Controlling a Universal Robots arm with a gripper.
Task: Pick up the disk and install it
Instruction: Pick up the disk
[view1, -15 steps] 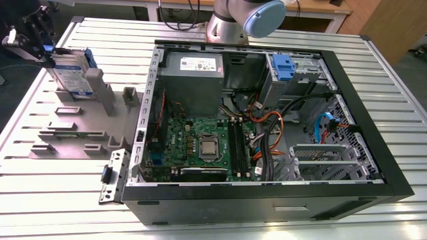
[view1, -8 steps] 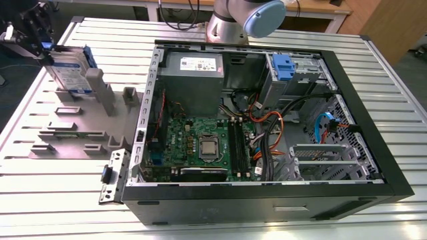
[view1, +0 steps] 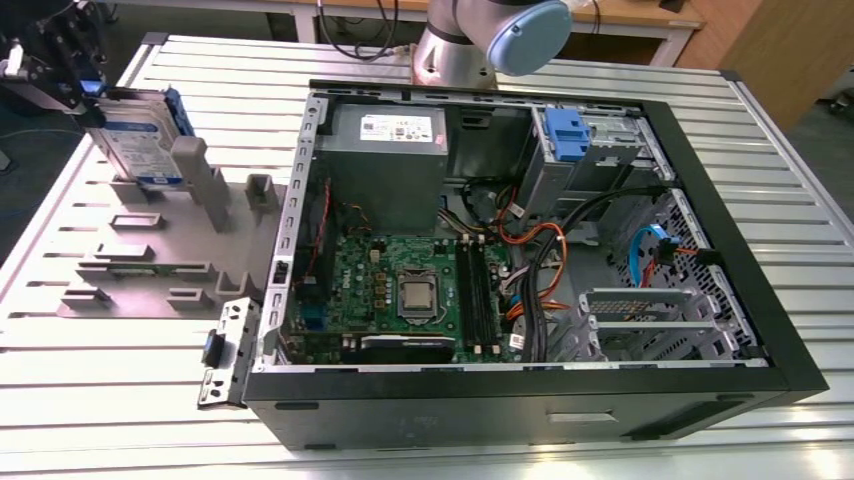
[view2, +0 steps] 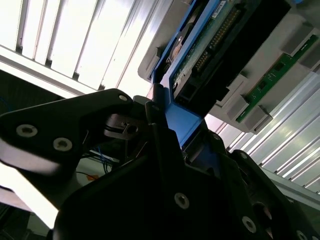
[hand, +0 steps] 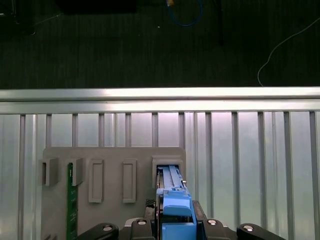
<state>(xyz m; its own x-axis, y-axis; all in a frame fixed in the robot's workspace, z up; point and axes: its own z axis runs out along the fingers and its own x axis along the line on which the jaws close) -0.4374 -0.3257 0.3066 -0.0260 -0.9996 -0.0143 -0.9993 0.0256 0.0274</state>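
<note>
Closest to the lens, the end effector (hand: 176, 225) is clenched on the blue carrier frame (hand: 177, 210) at the upper edge of the disk (view1: 134, 140). Beneath it the disk stands on edge with its lower end in a slot of the grey fixture (view1: 147, 265) on the worktop (view1: 80, 400); the open computer case (view1: 534, 410) sits right beside it. Likely risk: a tilted lift could jam the frame in the slot, dragging the fixture or slipping the plastic from the grip.
</note>
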